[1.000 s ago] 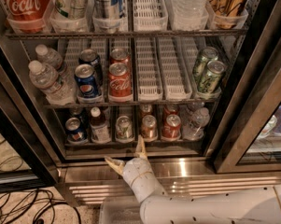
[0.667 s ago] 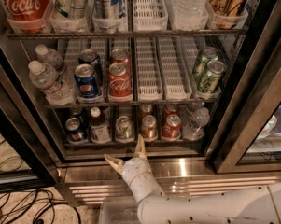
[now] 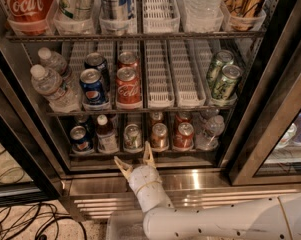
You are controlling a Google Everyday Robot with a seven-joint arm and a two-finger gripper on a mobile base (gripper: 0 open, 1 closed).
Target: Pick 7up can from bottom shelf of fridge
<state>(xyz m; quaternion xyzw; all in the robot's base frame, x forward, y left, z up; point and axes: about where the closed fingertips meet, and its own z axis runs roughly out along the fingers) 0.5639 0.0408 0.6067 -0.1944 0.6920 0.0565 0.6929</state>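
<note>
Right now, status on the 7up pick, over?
Gripper open, empty, at bottom shelf front edge. 7up can upright just behind it, not yet grasped. Small bottle and neighbouring can close alongside; front unobstructed.

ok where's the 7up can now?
Camera view: 7up can on bottom shelf, third from left between a bottle and a reddish can; open gripper just below.

Break-room or shop drinks corner. Evidence: commercial glass-door fridge (image 3: 242,129), wire racks with white lane trays (image 3: 158,74), rows of cola cans (image 3: 128,86) and water bottles (image 3: 50,86), loose cables (image 3: 20,219) on speckled floor. Pincer (image 3: 132,154) sits just outside the bottom shelf (image 3: 205,156), fingers spread.
</note>
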